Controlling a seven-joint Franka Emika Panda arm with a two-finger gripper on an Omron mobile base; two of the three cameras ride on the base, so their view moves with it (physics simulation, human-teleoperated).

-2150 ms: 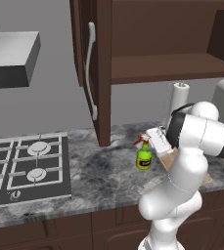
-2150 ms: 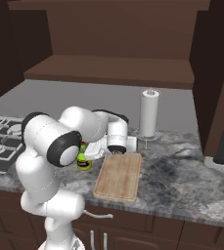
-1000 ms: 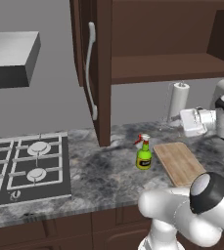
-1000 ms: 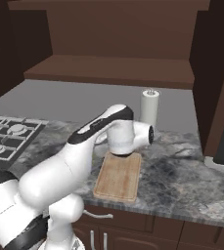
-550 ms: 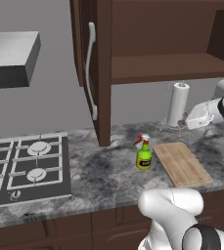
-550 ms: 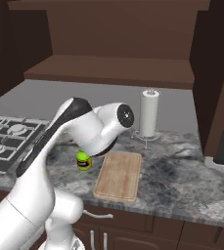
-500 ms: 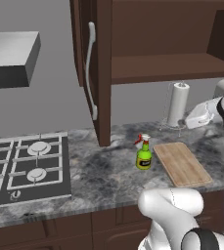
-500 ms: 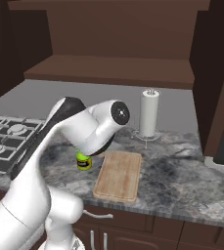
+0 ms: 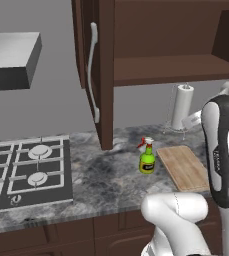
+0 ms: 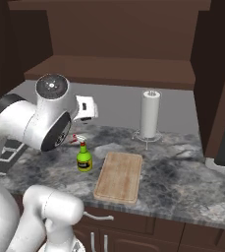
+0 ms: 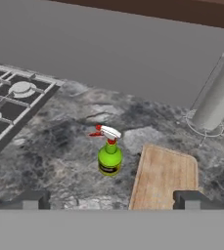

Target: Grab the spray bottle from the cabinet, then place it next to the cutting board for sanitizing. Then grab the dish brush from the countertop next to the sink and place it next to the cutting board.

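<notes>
Raised off the spray bottle (image 9: 147,159), the hand (image 11: 111,199) hangs spread, empty.

Grey wall (image 9: 46,112); grey range hood (image 9: 11,60); black stovetop (image 9: 26,172).

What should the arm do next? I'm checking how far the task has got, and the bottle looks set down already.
Probably turn toward the sink for the dish brush: the spray bottle stands upright on the countertop just beside the cutting board, and the gripper is open, holding nothing.

Green spray bottle (image 9: 147,161), tan cutting board (image 9: 184,168), grey-veined countertop (image 9: 106,175).
</notes>
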